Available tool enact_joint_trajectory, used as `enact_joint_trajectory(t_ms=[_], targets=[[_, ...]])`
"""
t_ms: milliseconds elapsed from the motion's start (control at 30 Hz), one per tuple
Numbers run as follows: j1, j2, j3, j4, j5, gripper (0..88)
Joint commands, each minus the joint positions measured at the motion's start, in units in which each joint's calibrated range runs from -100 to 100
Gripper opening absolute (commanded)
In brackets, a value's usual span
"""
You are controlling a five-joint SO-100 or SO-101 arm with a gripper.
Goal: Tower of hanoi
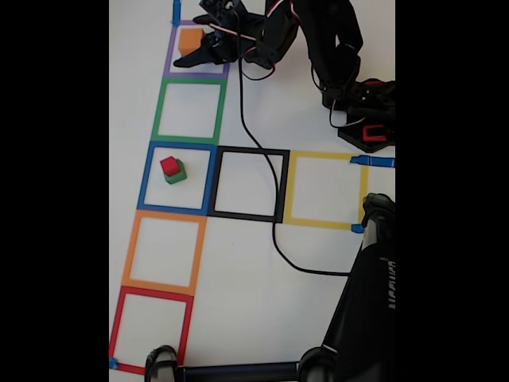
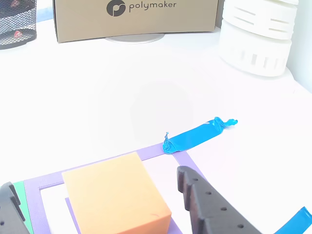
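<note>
**Straddling the orange cube inside the purple tape square**

Reaching to the far end of the taped column, the black two-finger gripper (image 1: 193, 49) sits at the purple tape square outline (image 1: 169, 60), which serves as the landmark throughout. In the other view, the plain matte orange cube (image 2: 114, 197) lies directly between the two dark fingers (image 2: 204, 204), one on each side; its faces run roughly parallel to the finger line, so no long axis favours either approach. The jaws stand spread with a gap visible between each finger and the cube, hence released rather than clamped. Whether the fingers reach down to the cube's mid-height cannot be told.

The orange cube rests inside the purple square on what appears to be a purple surface showing beneath its near edge; whether that is a larger cube or flat tape is unclear. Two squares away along the column from the purple square, within the blue outline, a small red cube (image 1: 169, 165) sits atop a slightly larger green cube (image 1: 176, 174).

Judgement: the coming move is probably a closing of the fingers on the orange cube.
</note>
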Motion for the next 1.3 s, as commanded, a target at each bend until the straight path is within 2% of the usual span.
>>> enact_joint_trajectory(t_ms=[0,400,733,1267], targets=[[1.13,-0.18,-1.49,-1.25,0.0,38.7],[1.99,0.3,-1.03,-1.25,0.0,38.1],[0.65,0.3,-0.31,-1.25,0.0,32.3],[-0.79,-0.51,2.06,-1.57,0.0,28.2]])
